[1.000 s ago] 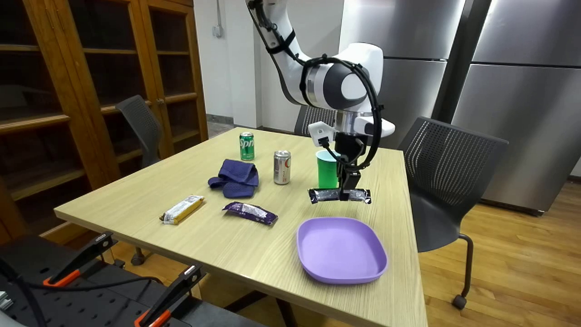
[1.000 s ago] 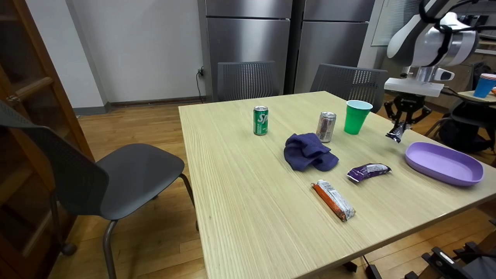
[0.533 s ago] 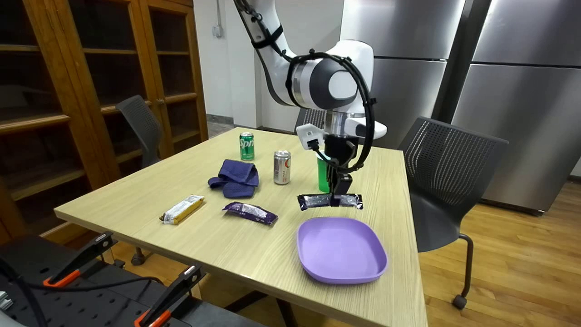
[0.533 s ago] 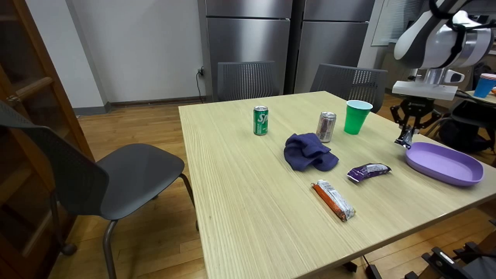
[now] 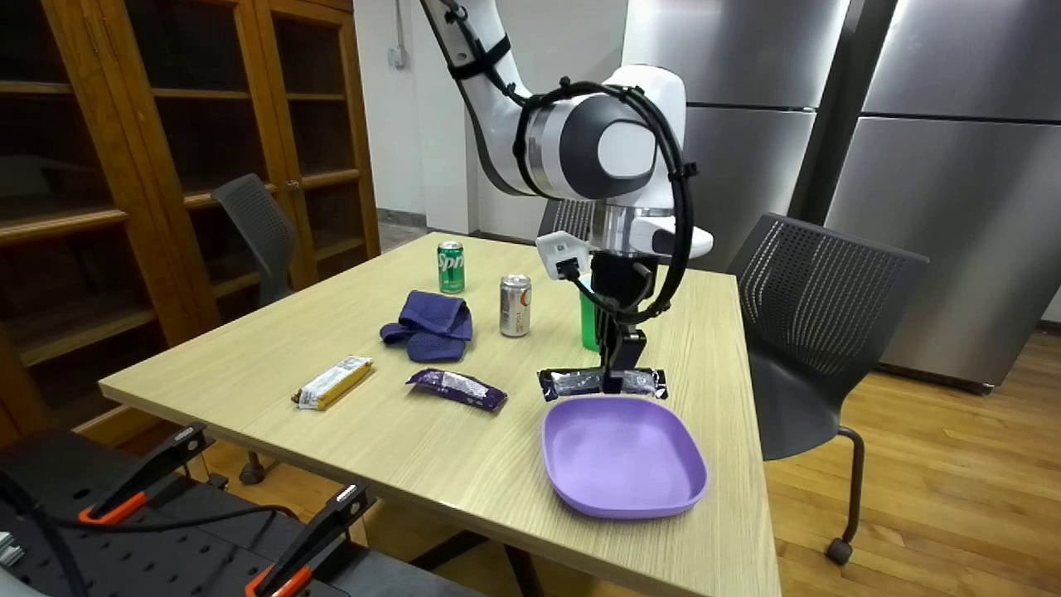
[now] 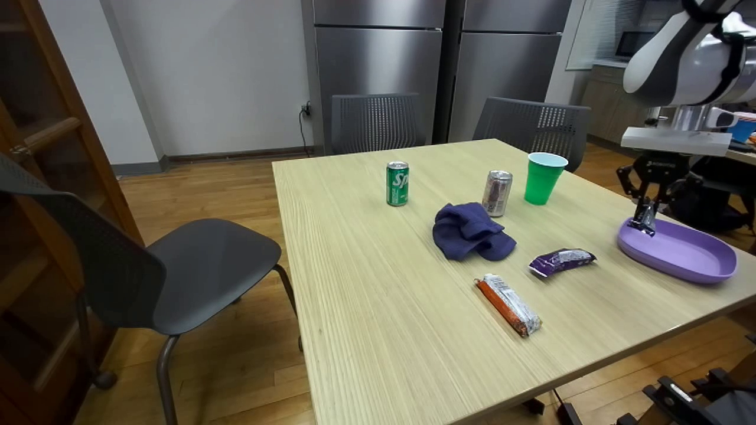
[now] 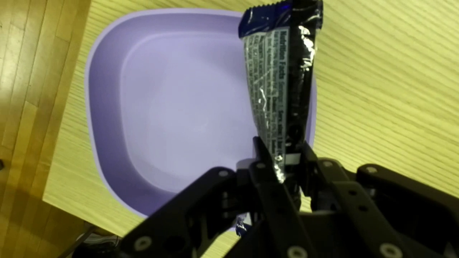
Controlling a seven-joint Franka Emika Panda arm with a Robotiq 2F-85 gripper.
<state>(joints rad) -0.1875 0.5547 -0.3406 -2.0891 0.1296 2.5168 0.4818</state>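
Left to right in an exterior view: slim yellow-and-white wrapped bar [image 5: 333, 383], crumpled navy cloth [image 5: 427, 325], glossy purple wrapped bar [image 5: 457, 390] and silver metal can [image 5: 515, 306] on pale wood tabletop [image 5: 481, 464], then black two-fingered tool [image 5: 613, 381] pinching long dark shiny-wrapped bar [image 5: 578, 382] aloft near shallow rounded-square lilac tray [image 5: 626, 460].

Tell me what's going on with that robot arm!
The robot arm has a dark-wrapped snack bar pinched in its gripper, over one edge of the purple plate. On the table, a purple-wrapped bar, a yellow-orange bar and a navy cloth lie, while a Sprite can, silver soda can and green cup stand.
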